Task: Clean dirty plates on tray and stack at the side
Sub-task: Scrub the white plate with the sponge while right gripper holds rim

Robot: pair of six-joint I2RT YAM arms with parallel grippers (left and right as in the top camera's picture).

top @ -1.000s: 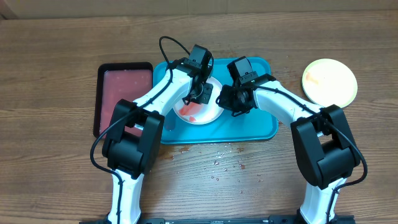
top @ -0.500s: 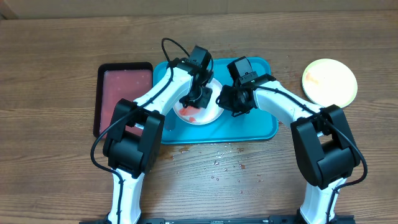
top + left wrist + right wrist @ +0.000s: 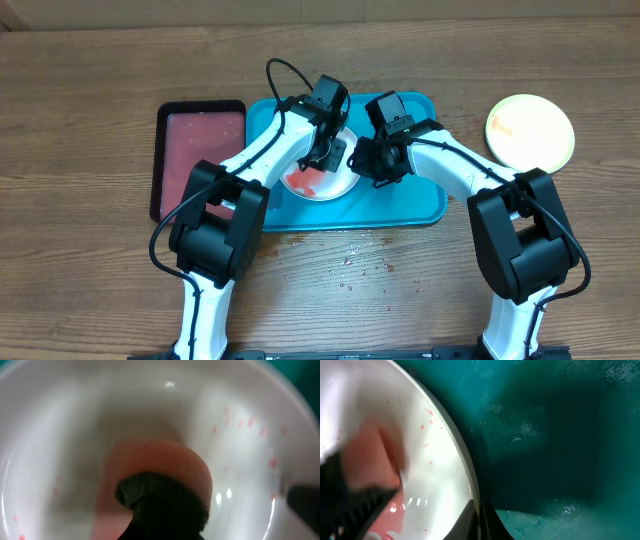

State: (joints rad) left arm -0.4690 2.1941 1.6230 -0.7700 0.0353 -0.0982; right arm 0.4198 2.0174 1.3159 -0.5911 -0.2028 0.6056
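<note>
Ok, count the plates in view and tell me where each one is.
2. A white plate with red smears sits on the tray. A pale yellow plate lies on the table, right of the tray. Another could be hidden beneath either.

Your overhead camera looks straight down on the table (image 3: 100, 70) from far enough to hold both arms (image 3: 470, 185), the tray (image 3: 420, 200) and the white plate (image 3: 325, 188). Your left wrist camera sits very close over the plate's inside, out of focus. Your right wrist camera, also close, looks down on the plate's rim and the tray floor beside it. All three share that plate.
</note>
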